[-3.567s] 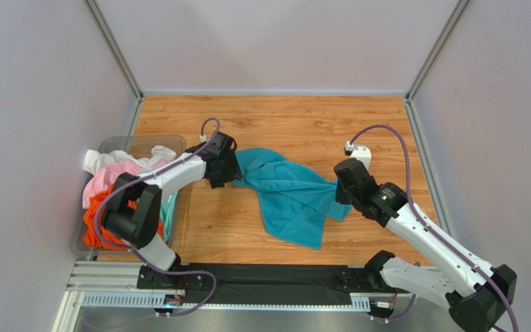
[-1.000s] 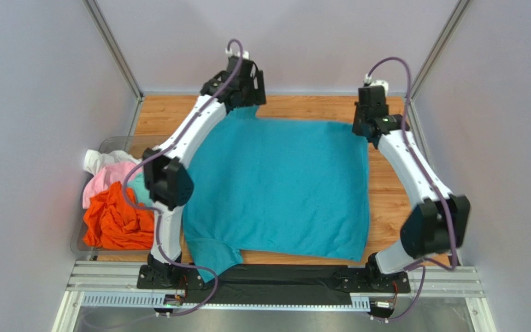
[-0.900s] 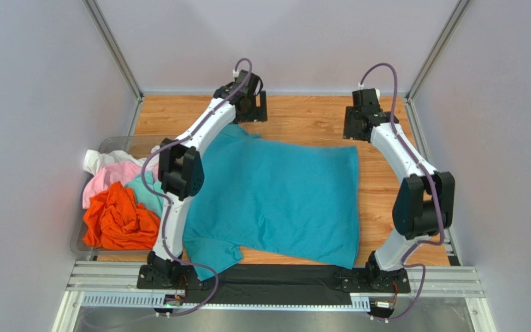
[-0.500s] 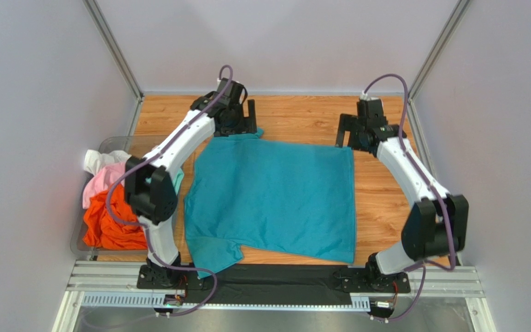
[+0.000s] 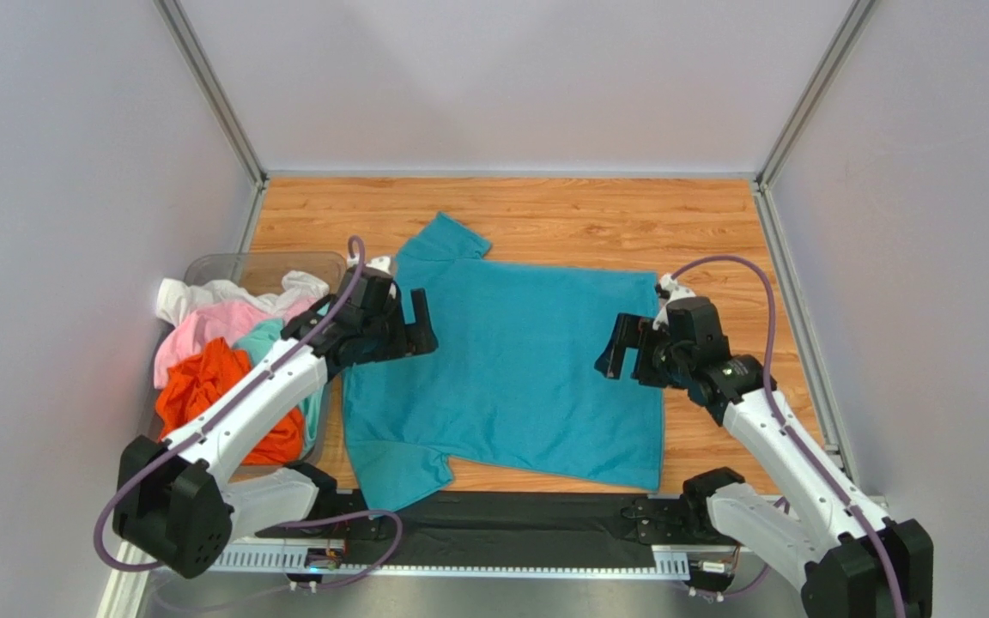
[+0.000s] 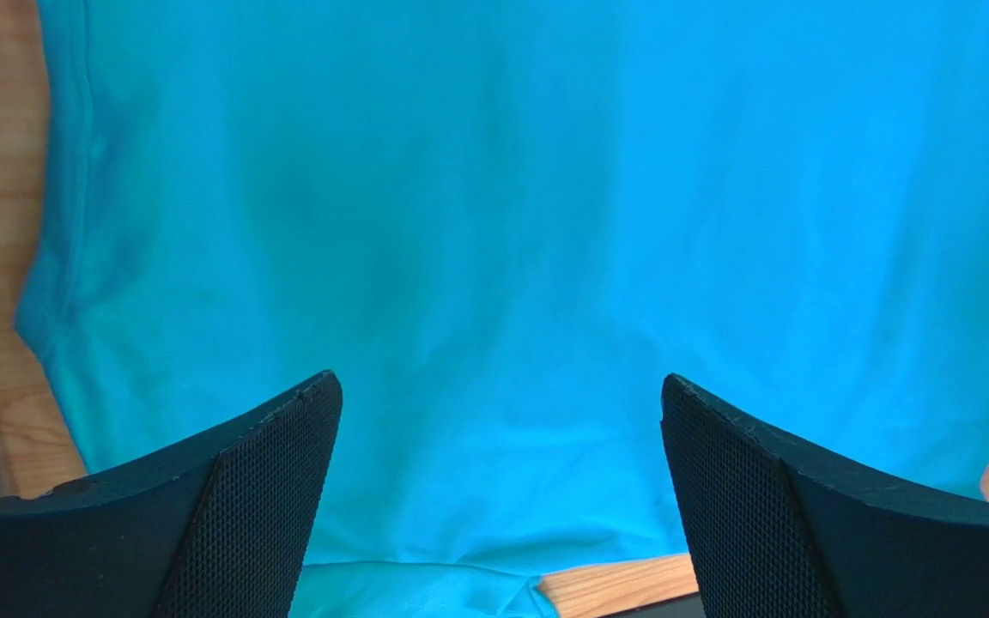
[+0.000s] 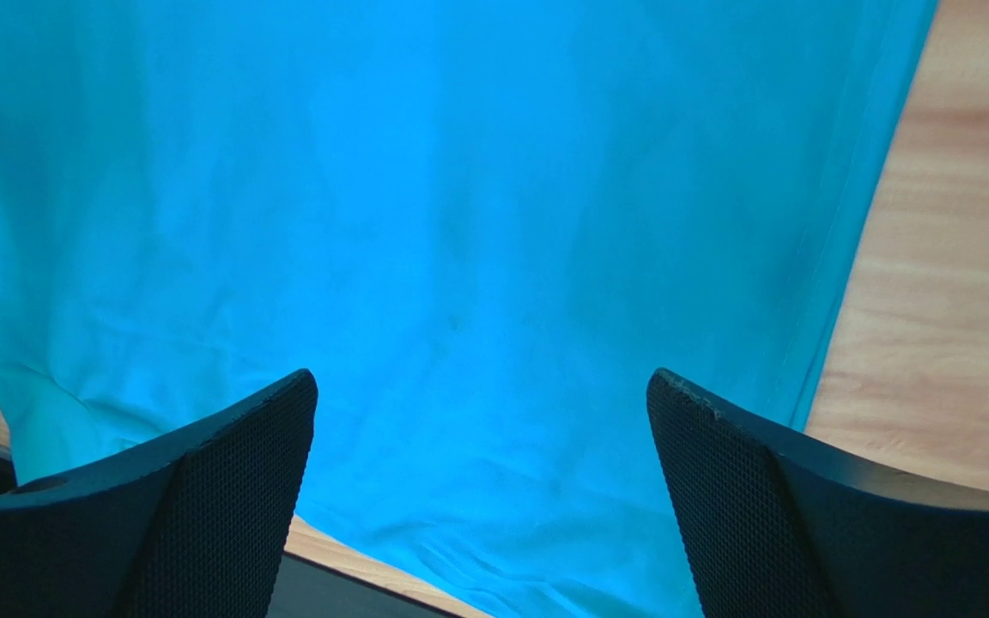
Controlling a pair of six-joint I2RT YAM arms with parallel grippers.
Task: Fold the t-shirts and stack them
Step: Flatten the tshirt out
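The teal t-shirt lies spread flat on the wooden table, one sleeve pointing to the far side and the other at the near edge. My left gripper hovers open over its left edge and holds nothing. Over its right edge my right gripper is open and also empty. In the left wrist view the teal cloth fills the gap between the spread jaws of the left gripper. The right wrist view shows the same cloth below the right gripper.
A clear bin at the left holds the orange, pink, white and light aqua t-shirts in a heap. A black strip runs along the table's near edge. Bare wood shows beyond and to the right of the teal shirt.
Both arms have drawn back from the far edge to the table's middle. The grippers let go of the teal shirt, which now lies flat. The right jaws opened wide.
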